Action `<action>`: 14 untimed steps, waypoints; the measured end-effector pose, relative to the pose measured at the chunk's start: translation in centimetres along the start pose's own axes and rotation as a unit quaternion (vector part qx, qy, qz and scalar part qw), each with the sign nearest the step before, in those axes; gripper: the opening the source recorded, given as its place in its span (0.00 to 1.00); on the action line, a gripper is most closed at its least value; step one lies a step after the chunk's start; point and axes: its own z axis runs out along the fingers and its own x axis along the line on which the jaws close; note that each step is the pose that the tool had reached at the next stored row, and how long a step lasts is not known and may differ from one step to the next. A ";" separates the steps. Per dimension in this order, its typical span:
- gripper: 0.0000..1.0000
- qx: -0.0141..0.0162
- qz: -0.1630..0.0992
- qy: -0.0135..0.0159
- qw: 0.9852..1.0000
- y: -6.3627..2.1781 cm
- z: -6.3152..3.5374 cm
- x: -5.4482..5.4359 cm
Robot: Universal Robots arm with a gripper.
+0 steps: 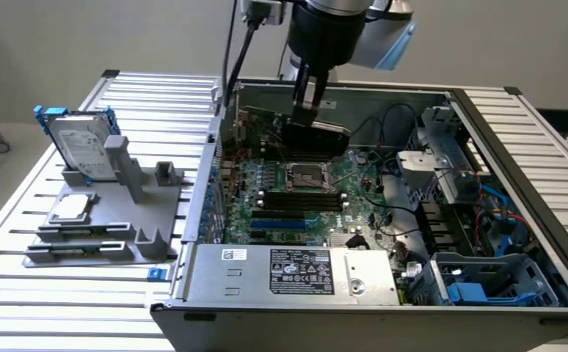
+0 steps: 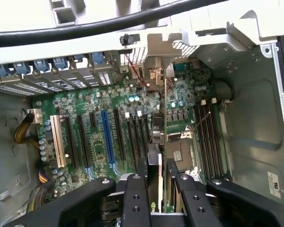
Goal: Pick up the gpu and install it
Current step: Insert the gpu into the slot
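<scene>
You've got a case [image 2: 255, 123] in dull grey sheet metal on a ribbed aluminium table [image 1: 29, 308]. The fixture [image 1: 132, 213] is matt grey plastic. The hard drive [image 1: 76, 147] has a shiny metal lid and blue plastic rails. The gpu [image 1: 318, 139] cover is black and a bit glossy, and the gripper [image 2: 156, 165] looks matt black.

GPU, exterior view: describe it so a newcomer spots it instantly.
Look inside the open grey computer case, above the green motherboard. The black claw hanging over it grips the gpu, a thin card with a black cover. Unlike the black memory slots by the silver socket, it is held from above.
</scene>
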 end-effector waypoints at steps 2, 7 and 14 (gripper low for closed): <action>0.27 -0.001 -0.007 0.001 1.000 -0.06 -0.71 -0.1; 0.27 -0.005 -0.044 0.006 0.999 -0.12 -0.85 -0.1; 0.27 -0.008 -0.073 0.011 0.997 -0.19 -0.74 0.2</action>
